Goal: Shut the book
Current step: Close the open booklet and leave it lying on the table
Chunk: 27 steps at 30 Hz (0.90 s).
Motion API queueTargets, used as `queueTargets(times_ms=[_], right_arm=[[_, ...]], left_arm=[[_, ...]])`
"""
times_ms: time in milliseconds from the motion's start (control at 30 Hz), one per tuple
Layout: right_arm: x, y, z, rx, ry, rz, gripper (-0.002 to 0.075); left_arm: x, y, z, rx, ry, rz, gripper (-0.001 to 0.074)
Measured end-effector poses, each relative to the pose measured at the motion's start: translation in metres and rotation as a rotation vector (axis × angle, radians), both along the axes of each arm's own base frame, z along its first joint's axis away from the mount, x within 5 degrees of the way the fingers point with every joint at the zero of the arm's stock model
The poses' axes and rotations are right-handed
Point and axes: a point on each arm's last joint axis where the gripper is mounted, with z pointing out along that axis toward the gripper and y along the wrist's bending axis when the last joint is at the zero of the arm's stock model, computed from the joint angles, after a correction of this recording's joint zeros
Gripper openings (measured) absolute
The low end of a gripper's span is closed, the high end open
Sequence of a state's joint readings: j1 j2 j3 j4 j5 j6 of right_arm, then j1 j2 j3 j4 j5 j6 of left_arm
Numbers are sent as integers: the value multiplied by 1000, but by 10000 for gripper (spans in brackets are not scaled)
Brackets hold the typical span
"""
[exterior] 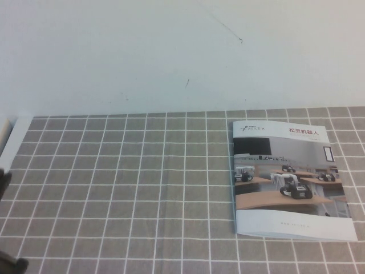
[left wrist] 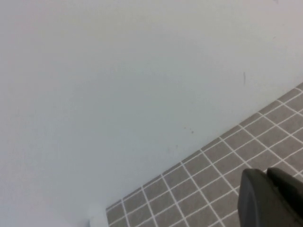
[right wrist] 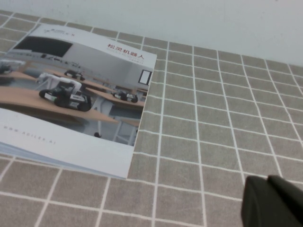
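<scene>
Low at the table's left edge, over the grey checked cloth (exterior: 114, 188) by the white wall (exterior: 171, 51): left gripper (left wrist: 271, 191), only a dark part showing, open or closed impossible to tell. On the right half, lying flat and shut, cover up: book (exterior: 288, 180), long axis running near to far, title end far, spine left. Reads "松灵机器人" in red, with an "AGILEX" logo at the far-left corner. Right of the book, over bare cloth: right gripper (right wrist: 272, 201), state likewise impossible to tell.

A grey cloth (exterior: 114, 188) with a white grid covers the table from the centre toward 6 o'clock. A white wall (exterior: 114, 51) stands at 12 o'clock, with a thin dark scratch (exterior: 240, 40) toward 1 o'clock.
</scene>
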<state>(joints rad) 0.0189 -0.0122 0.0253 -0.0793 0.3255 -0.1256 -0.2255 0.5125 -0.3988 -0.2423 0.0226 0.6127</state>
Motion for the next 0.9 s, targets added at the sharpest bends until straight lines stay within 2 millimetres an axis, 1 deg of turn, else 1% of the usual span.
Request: queueTargets(times_ms=[67, 167, 233, 300, 333, 500, 667, 833, 900], right_arm=[[0, 0, 0, -1, 0, 0, -3], [0, 0, 0, -1, 0, 0, -3], [0, 0, 0, -1, 1, 0, -3], [0, 0, 0, 2, 2, 0, -3], [0, 0, 0, 2, 4, 0, -3], [0, 1, 0, 6, 4, 6, -3], [0, 0, 0, 6, 4, 6, -3], [0, 0, 0, 6, 2, 6, -3], [0, 0, 0, 6, 5, 6, -3]], left_arm=[[-14, 7, -30, -34, -24, 43, -1], [-29, 16, -80, -84, -30, 106, -1], [-36, 19, -95, -132, -34, 128, -1], [-41, 19, -101, -169, -23, 136, -1], [-42, 20, -102, -157, -17, 136, -1], [-44, 20, -102, -164, -21, 140, -1], [-44, 18, -106, -212, 30, 129, -2], [-45, 18, -110, -166, 69, 132, -2], [-45, 19, -114, -213, 123, 162, -2]])
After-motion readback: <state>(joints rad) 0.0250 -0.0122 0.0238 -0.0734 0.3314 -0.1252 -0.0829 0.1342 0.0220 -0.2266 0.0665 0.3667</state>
